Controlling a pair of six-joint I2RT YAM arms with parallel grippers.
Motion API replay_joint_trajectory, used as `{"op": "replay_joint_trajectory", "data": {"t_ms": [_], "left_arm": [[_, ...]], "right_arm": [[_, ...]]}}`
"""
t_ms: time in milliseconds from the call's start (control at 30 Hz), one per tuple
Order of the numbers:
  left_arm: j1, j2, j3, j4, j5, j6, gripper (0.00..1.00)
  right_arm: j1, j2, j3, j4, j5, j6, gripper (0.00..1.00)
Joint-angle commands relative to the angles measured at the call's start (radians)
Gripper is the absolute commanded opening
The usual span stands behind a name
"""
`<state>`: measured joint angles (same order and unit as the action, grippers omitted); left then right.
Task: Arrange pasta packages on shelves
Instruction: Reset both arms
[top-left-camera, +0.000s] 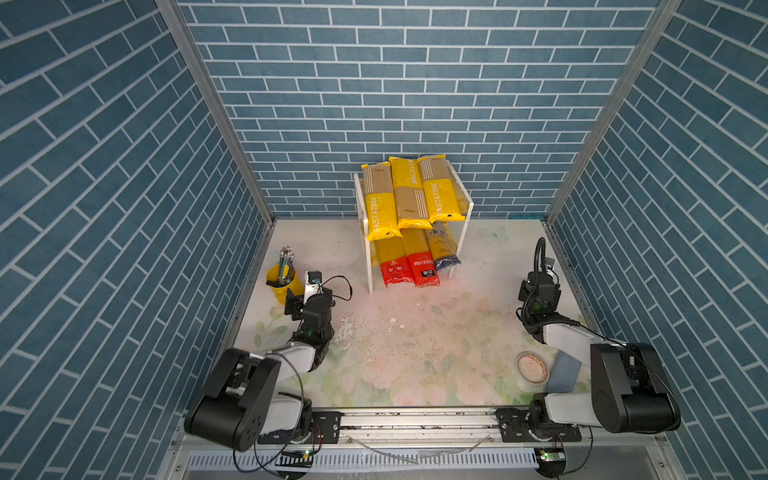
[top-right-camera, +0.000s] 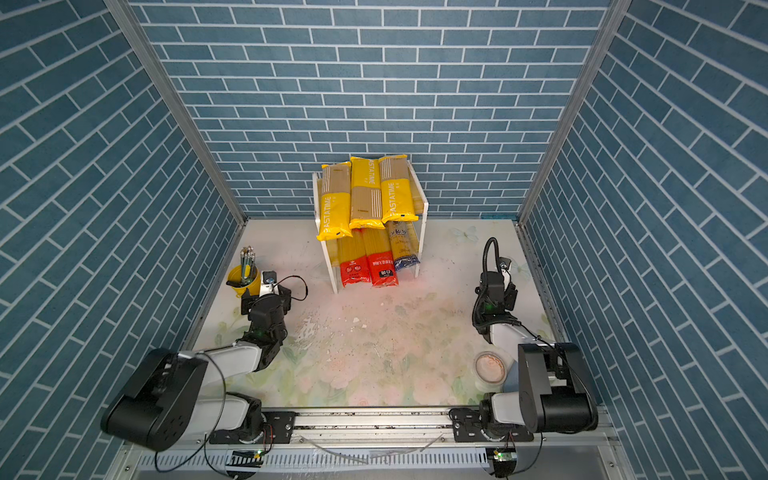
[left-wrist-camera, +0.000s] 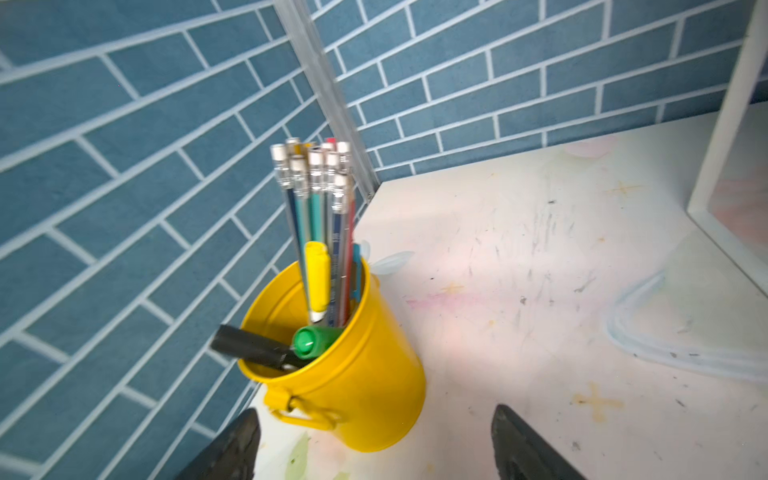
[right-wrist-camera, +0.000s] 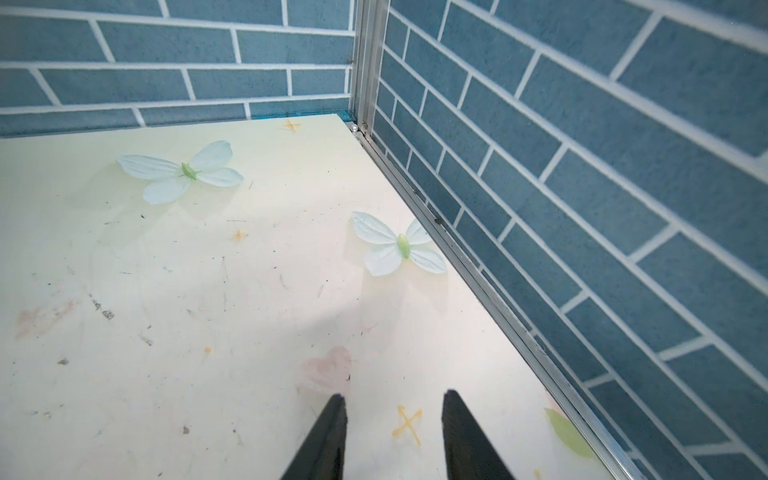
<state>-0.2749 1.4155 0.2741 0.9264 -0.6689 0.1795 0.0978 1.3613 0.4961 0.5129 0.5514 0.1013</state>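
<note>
1. Pasta packages (top-left-camera: 409, 199): I see three yellow-tan PASTATIME bags side by side on the top board of the shelves (top-left-camera: 469, 212). Two red-ended and one blue-ended lie on the lower board, its label half hidden, probably spaghetti.
2. Left gripper (left-wrist-camera: 374, 415) spread wide, empty. Right gripper (right-wrist-camera: 395, 397) parted, empty. Both well clear of the shelves.
3. Scuffed floral table (top-left-camera: 415, 353); blue brick-pattern walls (top-left-camera: 415, 83) behind the shelves.

Gloss beside scuffed matt
The pasta packages (top-left-camera: 405, 195) are glossy plastic film; the yellow cup (left-wrist-camera: 374, 374) looks like smooth, shiny painted metal; the table (right-wrist-camera: 166, 291) is matt and scratched.
</note>
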Motion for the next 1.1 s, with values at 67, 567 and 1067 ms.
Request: {"op": "replay_joint_trajectory", "data": {"t_ms": [67,567,1067], "left_arm": [[0.012,0.104,0.000,0.238,0.052,0.011,0.93],[0.187,0.107,0.101,-0.049,0.358,-0.137,1.00],[0.209,0.121,0.084,0.011,0.384,-0.139,1.00]], "right_arm": [[-0.005,0.062,-0.084,0.249,-0.050,-0.053,0.40],[-0.084,0.212,-0.144,0.487,-0.281,-0.048,0.99],[-0.096,0.182,-0.129,0.411,-0.289,-0.022,0.99]]}}
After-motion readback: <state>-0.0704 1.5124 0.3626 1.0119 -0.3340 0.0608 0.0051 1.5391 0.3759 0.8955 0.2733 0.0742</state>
